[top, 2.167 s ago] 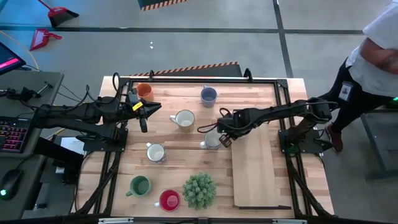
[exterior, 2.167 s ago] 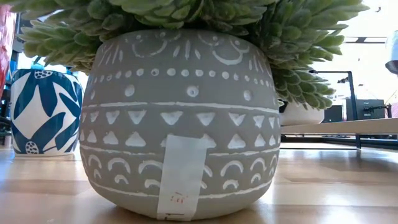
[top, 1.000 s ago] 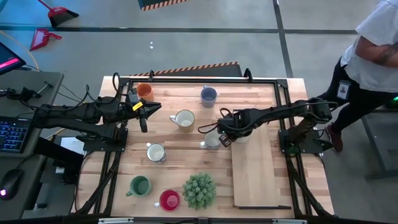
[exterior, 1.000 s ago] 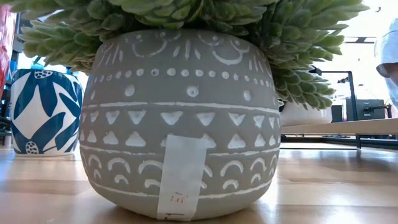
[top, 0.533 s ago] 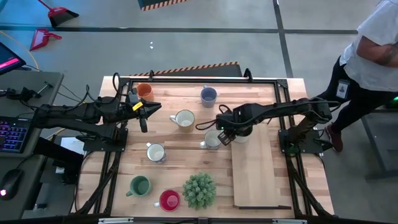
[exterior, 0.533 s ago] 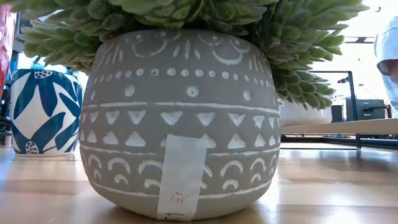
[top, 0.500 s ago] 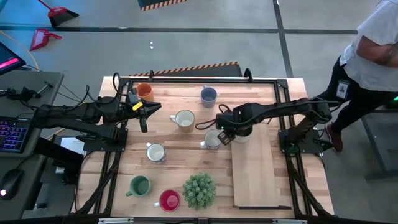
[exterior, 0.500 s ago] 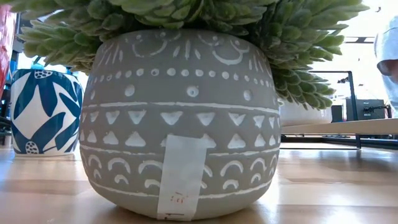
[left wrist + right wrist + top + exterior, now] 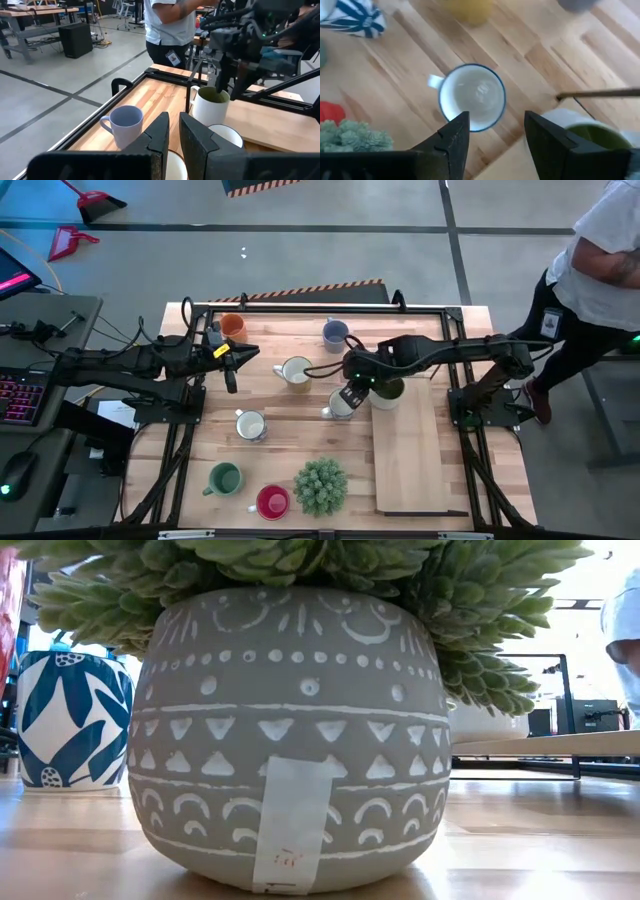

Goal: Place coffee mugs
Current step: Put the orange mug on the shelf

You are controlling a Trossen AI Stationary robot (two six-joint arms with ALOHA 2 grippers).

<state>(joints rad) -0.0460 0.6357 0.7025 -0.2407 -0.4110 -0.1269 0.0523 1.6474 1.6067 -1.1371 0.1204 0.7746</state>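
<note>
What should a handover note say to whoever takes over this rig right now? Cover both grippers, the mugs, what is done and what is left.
Left gripper: slightly open, empty, parked by the orange mug.
Right gripper: open, empty, above a white mug beside the raised board.
Done: the olive-lined mug stands on the board's back corner.
Left, on the table: orange, blue-grey mug, white mugs at centre and left of centre, green mug and red mug by the plant.
Likely next: grasp the white mug under the right gripper.
</note>
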